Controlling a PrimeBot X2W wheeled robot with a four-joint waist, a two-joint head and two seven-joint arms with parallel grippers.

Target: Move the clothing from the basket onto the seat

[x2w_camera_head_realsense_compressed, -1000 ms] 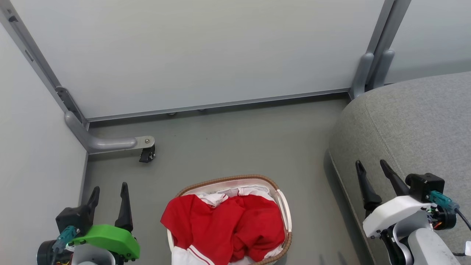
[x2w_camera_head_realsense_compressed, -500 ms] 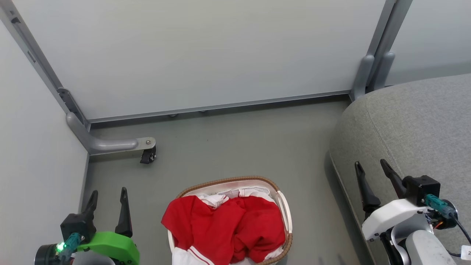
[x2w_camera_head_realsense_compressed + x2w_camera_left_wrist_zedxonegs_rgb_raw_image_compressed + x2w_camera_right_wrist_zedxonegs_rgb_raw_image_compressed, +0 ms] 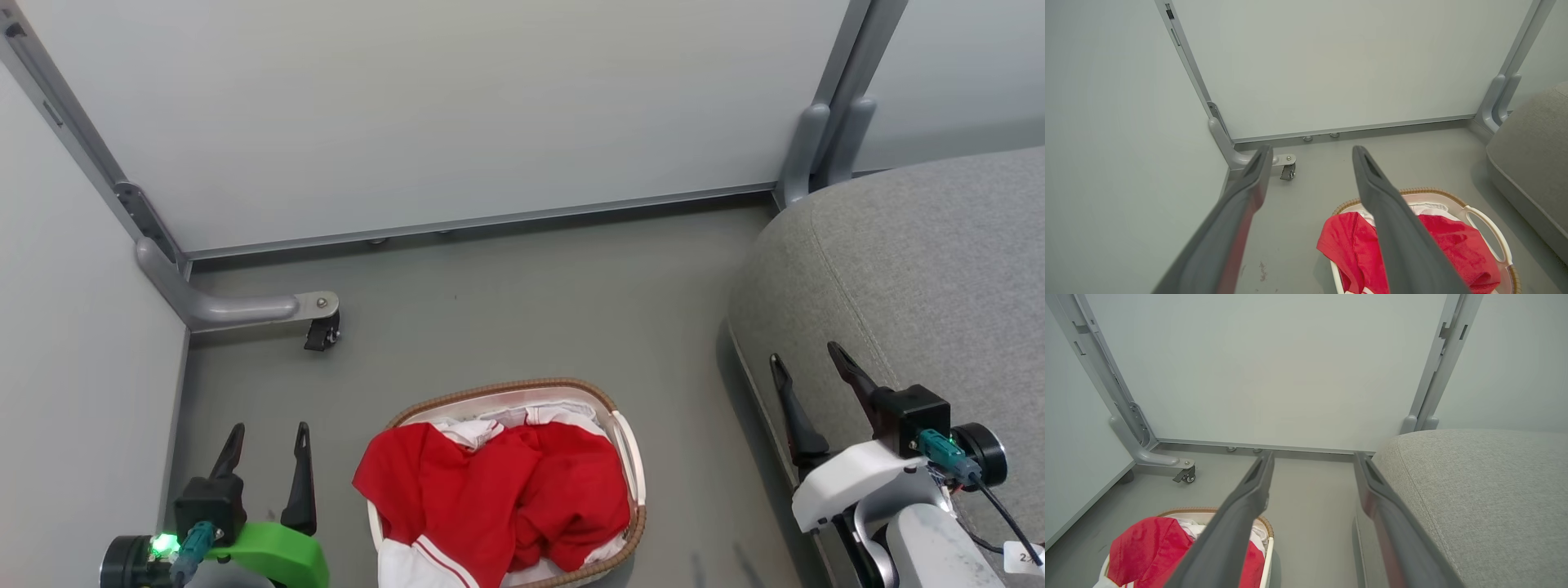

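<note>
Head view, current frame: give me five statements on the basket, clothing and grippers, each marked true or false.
1. The clothing lies in the basket. True.
2. The left gripper is shut on the clothing. False: its jaws stand open and empty, to the left of the basket.
3. The seat is on the robot's right of the basket. True.
4. The basket stands on the seat. False: it stands on the floor.
5. The right gripper has its jaws open. True.
</note>
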